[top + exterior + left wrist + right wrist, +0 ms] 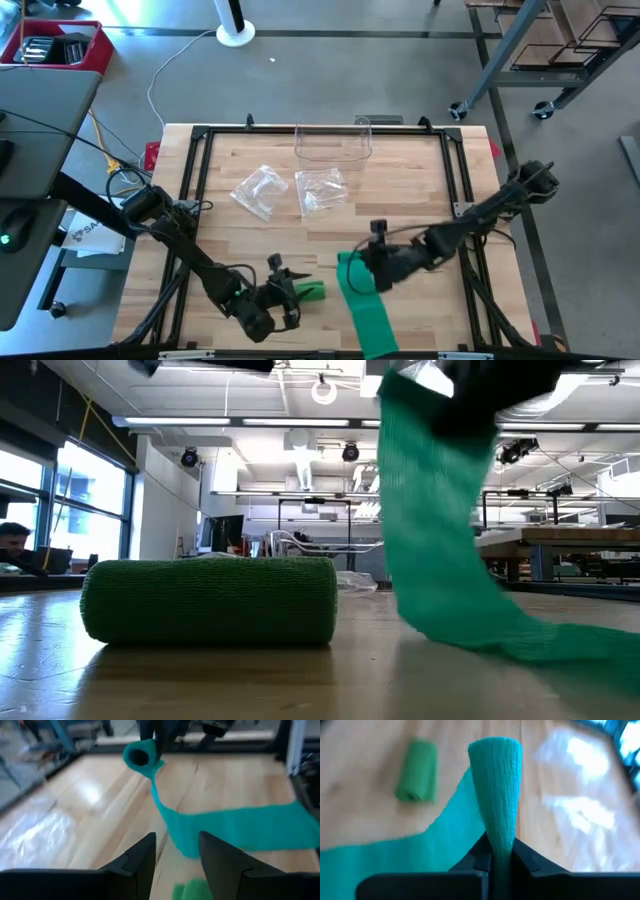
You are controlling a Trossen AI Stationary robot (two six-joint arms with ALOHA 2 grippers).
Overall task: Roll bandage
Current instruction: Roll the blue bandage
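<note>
Right gripper [500, 851] clamped on rolled bandage end [496, 785]; loose strip [368, 315] trails below jaws. Left gripper [176, 852] jaws apart, empty, green roll [308, 290] just beside, nearer left arm.

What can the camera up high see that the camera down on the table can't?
Only the high view shows a clear plastic box and two crinkly plastic bags. Only the low view shows the room behind, with a person at the far left. Both show the small green roll and the long green bandage strip.
</note>
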